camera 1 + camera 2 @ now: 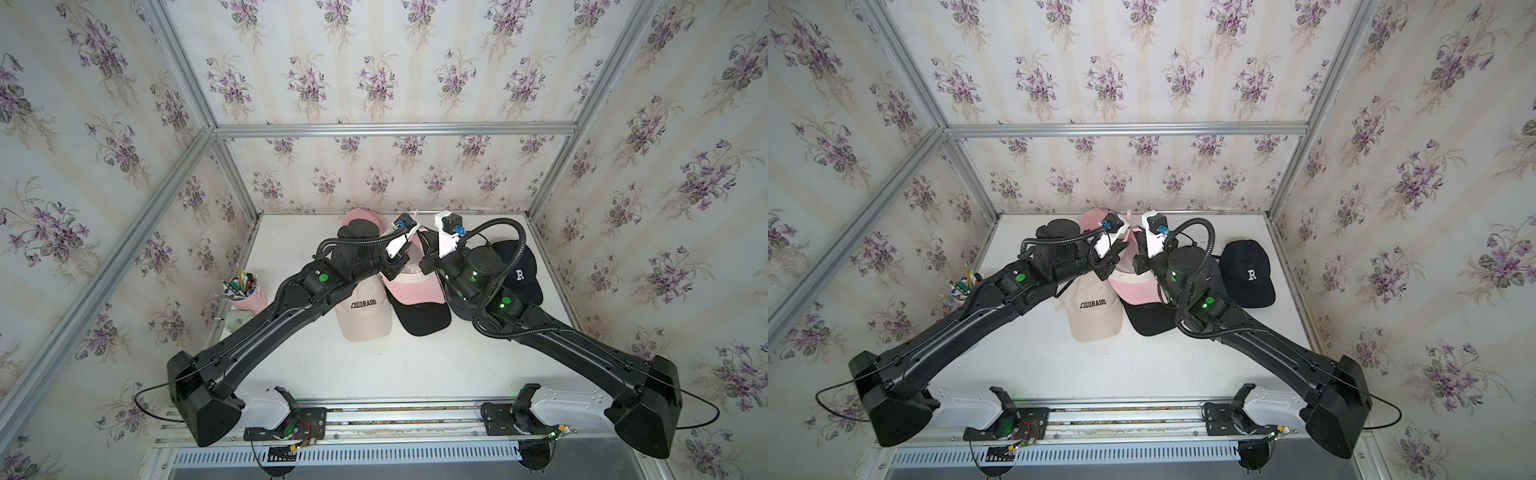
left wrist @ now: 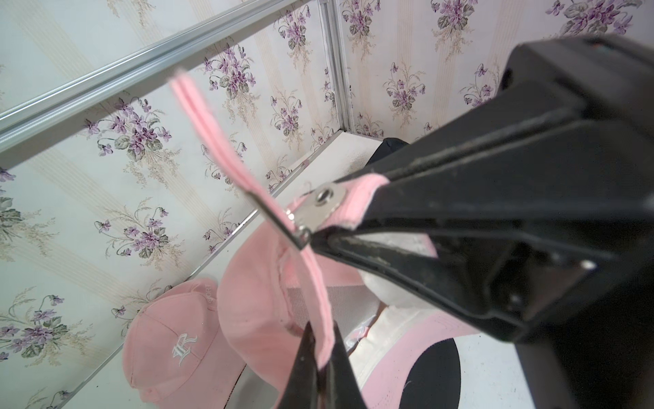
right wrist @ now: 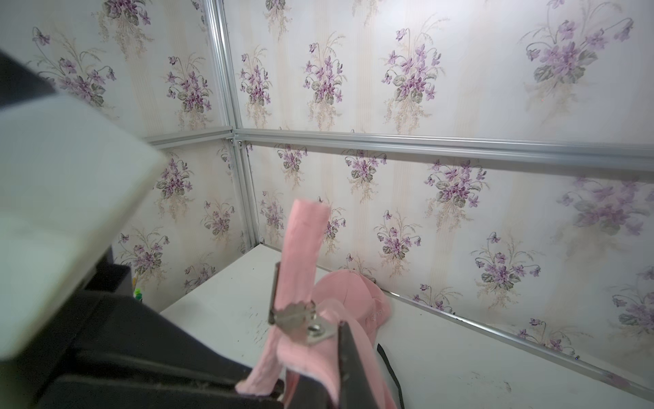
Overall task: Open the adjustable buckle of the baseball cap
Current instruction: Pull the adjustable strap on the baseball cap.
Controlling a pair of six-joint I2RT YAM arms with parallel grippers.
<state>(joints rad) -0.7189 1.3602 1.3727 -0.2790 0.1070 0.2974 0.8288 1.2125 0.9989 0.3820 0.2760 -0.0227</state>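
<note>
The buckle (image 2: 311, 212) hangs in the air over the back of the pink and white cap (image 1: 415, 291). That cap sits just beside the COLORADO cap (image 1: 365, 316), on the side toward the right arm. The pink strap (image 2: 212, 134) threads through the buckle, and its free tail stands up past it.

We see the left gripper (image 2: 320, 350) closed on the strap just below the buckle. The right gripper (image 2: 354, 212) is closed on the buckle tab (image 2: 368, 191), the short pink piece riveted to the metal plate. We judge this split deliberate: one side anchors the metal while the other can draw the strap. Lifting the cap's back also gives both wrist views a clear look at the clasp.

In the right wrist view the toothed flap (image 3: 293, 308) seems tipped away from the strap, though we cannot say it is fully released. The black brim (image 1: 424, 322) of another cap beneath appears to rest on the worktop (image 1: 374, 365).

Behind the COLORADO cap lies a pink cap (image 1: 357, 218). Well beyond it toward the right arm is a dark cap (image 1: 519, 270), and on its opposite side stands a pen cup (image 1: 245, 291).
</note>
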